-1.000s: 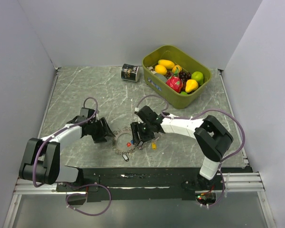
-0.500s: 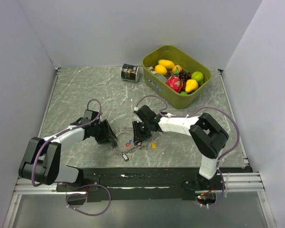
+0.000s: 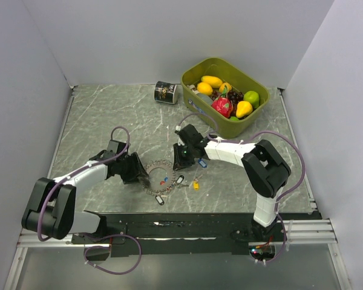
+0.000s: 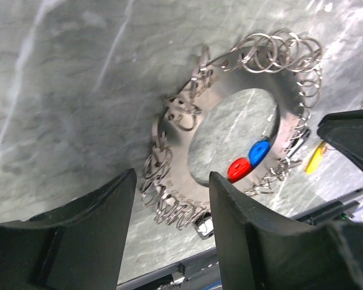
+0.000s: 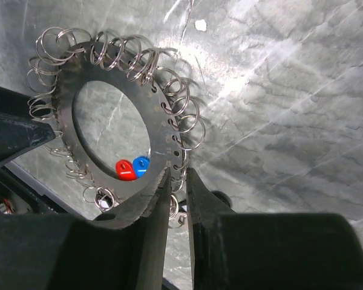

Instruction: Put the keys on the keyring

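The keyring (image 3: pixel 152 174) is a flat silvery ring hung with many small split rings, lying between both grippers. It also shows in the left wrist view (image 4: pixel 187 175) and the right wrist view (image 5: pixel 163 130). A red tag (image 5: pixel 124 171) and a blue tag (image 5: pixel 141 164) lie in its hollow centre. A yellow key (image 3: pixel 196 185) and a dark-tagged key (image 3: pixel 159 200) lie just outside it. My left gripper (image 3: pixel 139 172) is open, its jaws either side of the ring's left rim (image 4: pixel 169 196). My right gripper (image 3: pixel 180 162) has its jaws nearly together over the ring's right rim (image 5: pixel 178 172), with small split rings showing in the narrow gap.
A green bin (image 3: pixel 196 109) of toy fruit stands at the back right. A black can (image 3: pixel 166 92) lies on its side to the bin's left. Grey walls close in the left, back and right. A black strip (image 3: pixel 187 220) runs along the near edge.
My right gripper has drawn back, from over the ring's right half to its outer rim. The left gripper and the ring have barely moved.
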